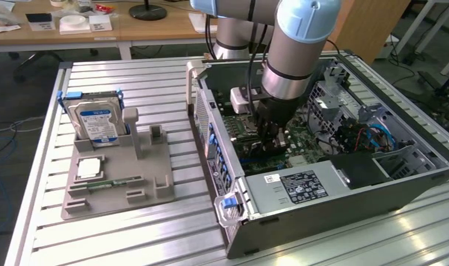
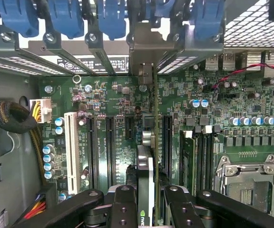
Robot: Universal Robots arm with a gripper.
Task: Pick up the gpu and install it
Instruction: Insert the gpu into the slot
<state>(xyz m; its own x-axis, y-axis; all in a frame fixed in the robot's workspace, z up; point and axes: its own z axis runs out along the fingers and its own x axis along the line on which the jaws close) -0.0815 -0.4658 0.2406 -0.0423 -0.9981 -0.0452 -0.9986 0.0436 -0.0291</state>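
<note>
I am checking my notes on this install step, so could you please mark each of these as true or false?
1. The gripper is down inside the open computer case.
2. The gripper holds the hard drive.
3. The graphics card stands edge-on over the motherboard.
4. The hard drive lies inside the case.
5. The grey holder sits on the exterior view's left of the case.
1. True: the gripper is inside the computer case.
2. False: it grips the graphics card.
3. True: it is edge-on above the motherboard.
4. False: the hard drive stands in the grey holder.
5. True.
</note>
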